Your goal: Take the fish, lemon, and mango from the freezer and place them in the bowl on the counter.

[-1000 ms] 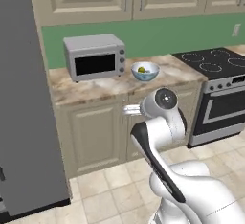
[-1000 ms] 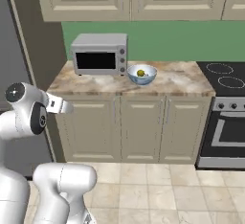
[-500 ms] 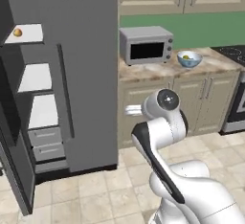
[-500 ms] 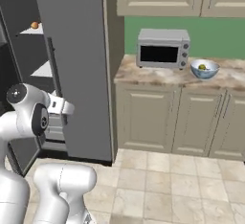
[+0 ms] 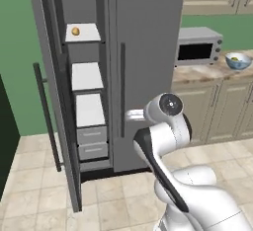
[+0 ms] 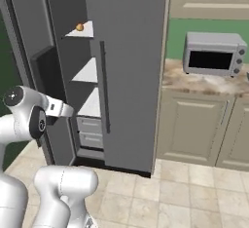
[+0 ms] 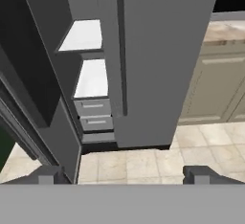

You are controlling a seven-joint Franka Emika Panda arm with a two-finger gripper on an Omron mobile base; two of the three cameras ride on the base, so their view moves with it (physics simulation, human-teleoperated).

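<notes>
- Against the green wall stands the freezer point(image 5: 86, 101), its narrow left door swung wide open and its dark bar handle facing left.
- On the freezer's top white shelf sits the mango point(image 5: 75, 31), a small orange fruit, alone toward the shelf's left side; the right base view shows it there too point(image 6: 80, 27).
- Below that shelf come two more white shelves, then two grey drawers point(image 5: 92, 142), both shut.
- Right of the freezer, past the wider closed door point(image 5: 146, 67), the surface point(image 5: 197, 73) carries a microwave point(image 5: 198, 46).
- Just right of the microwave stands the bowl point(image 5: 237, 60); something yellowish lies in it, probably the lemon, though it is too small to tell.
- In front of the freezer, at shelf height, the claw point(image 7: 124, 174) points at the open compartment; its two fingertips point(image 7: 48, 175) stand wide apart with nothing between them.
</notes>
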